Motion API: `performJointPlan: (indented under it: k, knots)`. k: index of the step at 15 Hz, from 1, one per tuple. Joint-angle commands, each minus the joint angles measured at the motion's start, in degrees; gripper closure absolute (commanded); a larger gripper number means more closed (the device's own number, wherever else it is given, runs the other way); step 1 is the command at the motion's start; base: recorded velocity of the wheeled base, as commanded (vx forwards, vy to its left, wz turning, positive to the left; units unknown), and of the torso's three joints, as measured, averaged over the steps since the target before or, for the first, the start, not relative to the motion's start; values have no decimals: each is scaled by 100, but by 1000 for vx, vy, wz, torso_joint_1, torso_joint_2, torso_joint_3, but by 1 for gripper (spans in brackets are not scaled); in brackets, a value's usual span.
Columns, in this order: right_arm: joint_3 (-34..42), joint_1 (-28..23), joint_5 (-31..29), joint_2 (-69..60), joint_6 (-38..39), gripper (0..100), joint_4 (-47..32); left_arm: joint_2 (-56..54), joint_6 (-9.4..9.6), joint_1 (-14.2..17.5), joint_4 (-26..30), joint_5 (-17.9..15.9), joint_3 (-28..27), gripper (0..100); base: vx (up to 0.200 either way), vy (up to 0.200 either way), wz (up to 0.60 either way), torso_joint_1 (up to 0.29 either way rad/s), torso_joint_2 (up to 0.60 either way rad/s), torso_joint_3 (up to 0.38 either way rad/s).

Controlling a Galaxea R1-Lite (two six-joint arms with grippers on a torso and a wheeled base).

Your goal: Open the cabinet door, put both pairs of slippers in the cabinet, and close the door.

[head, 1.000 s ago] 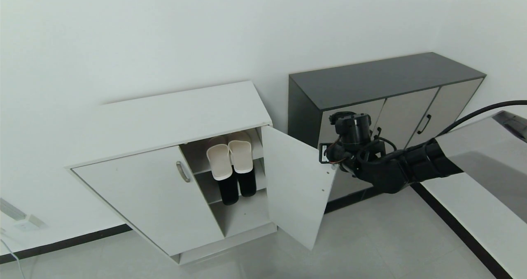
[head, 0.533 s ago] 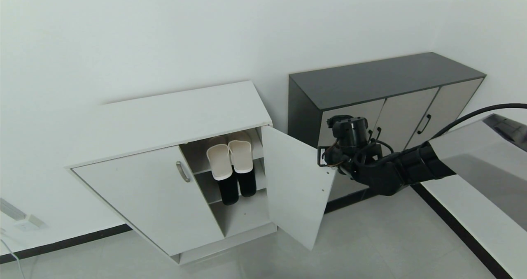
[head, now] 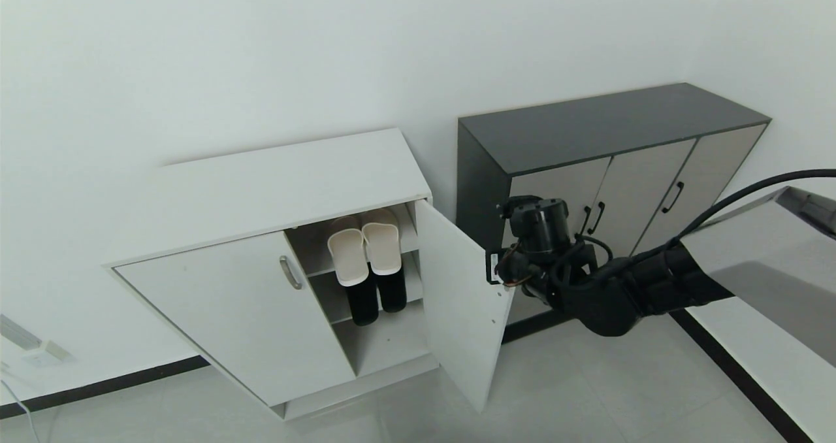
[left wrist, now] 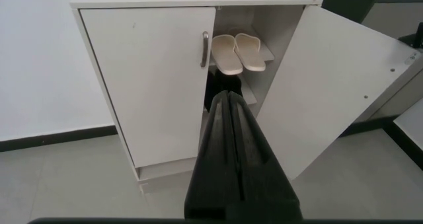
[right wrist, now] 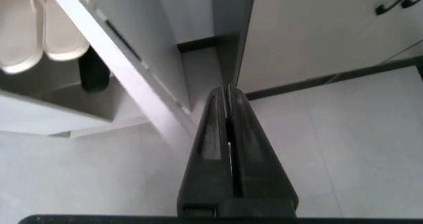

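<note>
The white cabinet (head: 287, 175) has its left door shut and its right door (head: 464, 293) standing partly open. Inside, a white pair of slippers (head: 364, 250) lies on the upper shelf, with a black pair (head: 377, 296) on the shelf below. My right gripper (head: 501, 274) is shut and sits against the outer face of the open door near its free edge. The right wrist view shows the shut right gripper (right wrist: 229, 90) by the door's edge (right wrist: 132, 65). My left gripper (left wrist: 230, 95) is shut and empty, hanging in front of the cabinet and partly hiding the black pair (left wrist: 215, 88).
A dark grey cabinet (head: 607, 123) with pale doors stands against the wall just right of the white one, behind my right arm. A white wall (head: 771, 338) runs along the right. The grey tiled floor (head: 588, 397) lies in front.
My right arm has moved left and the open door has swung with it toward the cabinet, narrowing the opening. The slippers have not moved.
</note>
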State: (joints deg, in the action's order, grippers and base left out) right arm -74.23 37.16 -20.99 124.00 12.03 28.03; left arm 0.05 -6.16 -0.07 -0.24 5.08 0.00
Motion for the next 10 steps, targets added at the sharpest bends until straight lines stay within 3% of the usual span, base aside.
performJointPlan:
  k: [1,6,10]
  knots:
    - [286,406,-1,-245,-8,100,115,4,0,-1,-2,1,0,100,0,0,0,0,0,0]
    - [471,1153,157,-447,1,100,212,4,0,-1,-2,-7,0,100,0,0,0,0,0,0]
    - [840,1189,289,-676,-236,100,484,4,9,-1,-2,-7,0,100,0,0,0,0,0,0]
